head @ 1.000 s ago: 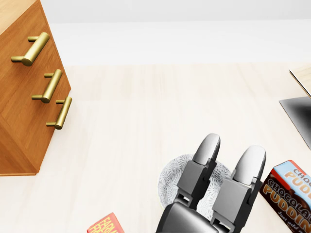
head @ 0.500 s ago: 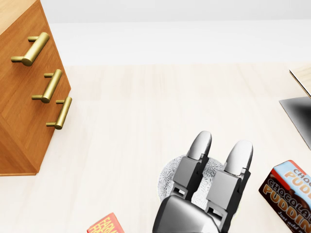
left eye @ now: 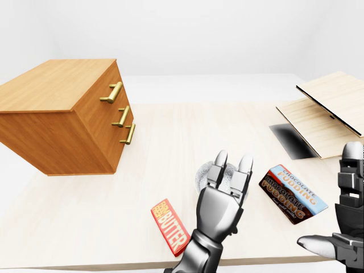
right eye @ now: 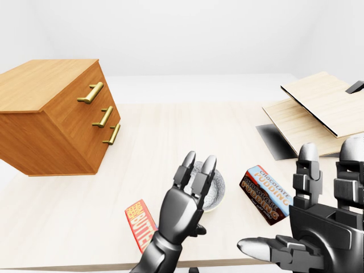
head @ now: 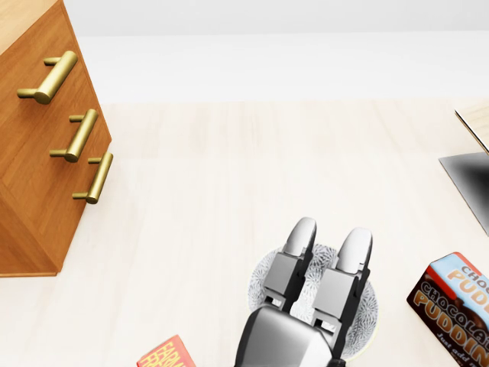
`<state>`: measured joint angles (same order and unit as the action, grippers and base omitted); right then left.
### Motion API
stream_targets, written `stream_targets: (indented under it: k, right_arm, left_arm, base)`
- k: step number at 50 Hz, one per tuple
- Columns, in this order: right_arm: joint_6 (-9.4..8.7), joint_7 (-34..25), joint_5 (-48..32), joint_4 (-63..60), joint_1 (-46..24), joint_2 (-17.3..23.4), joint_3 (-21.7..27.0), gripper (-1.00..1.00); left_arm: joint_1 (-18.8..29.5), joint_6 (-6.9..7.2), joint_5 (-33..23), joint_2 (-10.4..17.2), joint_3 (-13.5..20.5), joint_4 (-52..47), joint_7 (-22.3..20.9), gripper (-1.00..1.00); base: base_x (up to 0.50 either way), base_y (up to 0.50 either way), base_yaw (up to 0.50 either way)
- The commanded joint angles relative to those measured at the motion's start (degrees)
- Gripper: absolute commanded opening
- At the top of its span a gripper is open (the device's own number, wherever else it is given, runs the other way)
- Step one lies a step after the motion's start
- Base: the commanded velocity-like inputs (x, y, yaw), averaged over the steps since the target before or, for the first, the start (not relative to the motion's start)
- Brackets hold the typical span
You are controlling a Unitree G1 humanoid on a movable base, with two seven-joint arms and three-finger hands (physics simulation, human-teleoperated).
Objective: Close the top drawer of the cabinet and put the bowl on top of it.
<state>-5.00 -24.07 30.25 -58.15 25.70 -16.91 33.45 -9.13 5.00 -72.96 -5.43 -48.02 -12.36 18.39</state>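
My left robot hand (head: 306,302) is over the bowl (head: 264,281), fingers straight and wide, covering its middle; bowl lies near the desk's (left eye: 170,128) lower edge, about mid-length; cabinet (left eye: 57,122) at the left end; plain white room.

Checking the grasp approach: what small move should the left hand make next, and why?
Probably lower the left hand and curl its fingers round the speckled white bowl: the open fingers stand over it, and the top drawer of the wooden cabinet already looks shut.
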Motion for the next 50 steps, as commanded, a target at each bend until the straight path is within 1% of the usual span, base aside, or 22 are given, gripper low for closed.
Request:
stream_targets:
  k: [1, 5, 10, 19, 22, 28, 35, 40, 46, 50]
  right_arm:
    - [0.00, -0.56, -0.73, 0.16, 0.17, -0.45, -0.59, 1.00]
    - [0.00, -0.63, -1.03, 0.08, 0.41, -0.57, -1.07, 1.00]
    - [0.00, -0.55, -1.21, 0.14, 0.59, -0.54, -1.47, 1.00]
    - [0.00, -0.30, -1.35, 0.14, 0.43, -0.32, -1.65, 1.00]
    - [0.00, -0.85, -1.38, 0.10, 0.97, -0.74, -1.79, 1.00]
    - [0.00, -0.63, -1.37, 0.05, 0.78, -0.49, -1.92, 1.00]
    - [0.00, -0.65, -0.91, -0.08, 0.88, -0.49, -1.58, 1.00]
    - [0.00, -1.68, -0.59, 0.17, 1.39, -1.10, -1.24, 1.00]
    - [0.00, -2.07, -0.49, 0.06, 1.38, -1.39, -0.81, 1.00]
    - [0.00, -2.16, -0.52, 0.04, 1.31, -1.51, -0.76, 1.00]
  left_arm:
    - [0.14, 0.00, -0.23, -0.41, 1.13, 4.48, -0.11, 1.00]
    - [0.16, 0.00, -1.20, -0.41, 1.05, 3.75, -0.80, 1.00]
    - [0.65, 0.00, -2.23, -0.80, 1.78, 4.38, -1.53, 1.00]
    - [1.06, 0.00, -2.29, -1.40, 3.11, 5.72, -1.24, 1.00]
    - [1.62, 0.00, -1.47, -1.90, 4.09, 8.95, -0.02, 1.00]
    - [2.72, 0.00, -1.13, -2.68, 6.23, 11.00, 0.01, 1.00]
    - [2.97, 0.00, -1.15, -3.18, 7.10, 12.86, 0.37, 1.00]
    - [4.02, 0.00, -0.73, -3.88, 8.66, 16.18, 1.25, 1.00]
    - [4.45, 0.00, -1.16, -4.41, 9.41, 17.35, 1.13, 1.00]
    - [5.17, 0.00, -1.12, -4.82, 10.56, 20.01, 1.70, 1.00]
  base:
    - [0.00, 0.00, 0.00]
    - [0.00, 0.00, 0.00]
    - [0.00, 0.00, 0.00]
    - [0.00, 0.00, 0.00]
    - [0.00, 0.00, 0.00]
    - [0.00, 0.00, 0.00]
    - [0.00, 0.00, 0.00]
    - [0.00, 0.00, 0.00]
    - [0.00, 0.00, 0.00]
    - [0.00, 0.00, 0.00]
